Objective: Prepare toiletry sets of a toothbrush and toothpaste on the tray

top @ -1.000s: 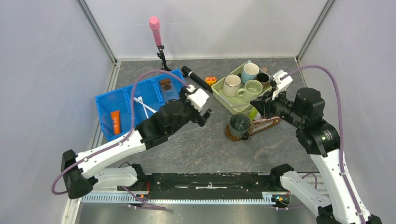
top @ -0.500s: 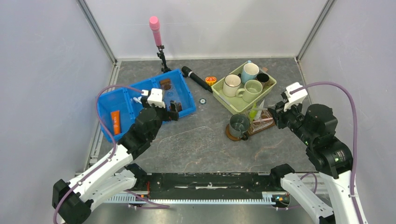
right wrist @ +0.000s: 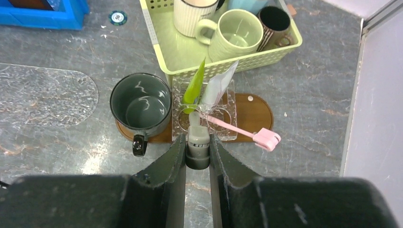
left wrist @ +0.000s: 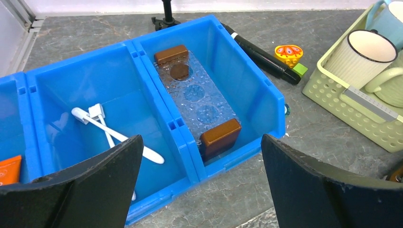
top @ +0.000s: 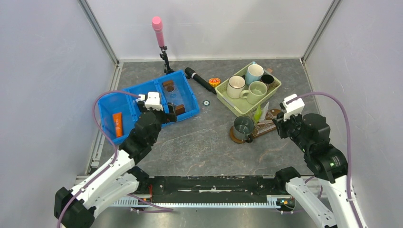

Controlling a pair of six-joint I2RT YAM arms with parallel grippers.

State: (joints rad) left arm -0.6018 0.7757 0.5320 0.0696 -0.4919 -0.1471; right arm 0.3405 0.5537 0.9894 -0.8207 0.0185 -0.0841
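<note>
The dark-brown tray (right wrist: pixel 254 111) carries a dark green mug (right wrist: pixel 141 105) at its left end and a clear holder (right wrist: pixel 228 102). A pink toothbrush (right wrist: pixel 237 129) lies across the holder. A green tube (right wrist: pixel 194 90) and a white tube (right wrist: pixel 216 92) lean side by side over it. My right gripper (right wrist: pixel 197 152) is shut on a grey toothbrush, at the tray's near edge (top: pixel 274 124). My left gripper (left wrist: pixel 200 142) is open and empty above the blue bin (left wrist: pixel 247 85), which holds white toothbrushes (left wrist: pixel 119 137) and an orange tube (left wrist: pixel 9 168).
A pale green basket (right wrist: pixel 161 52) with several mugs stands just behind the tray. A clear holder with brown ends (left wrist: pixel 199 95) lies in the bin's right compartment. A black cylinder (left wrist: pixel 261 47) and a small toy (left wrist: pixel 288 51) lie behind. A clear sheet (right wrist: pixel 43 95) lies mid-table.
My left arm has swung left from the table's middle to the blue bin, gripper open. My right arm has drawn back a little towards the near right of the tray.
</note>
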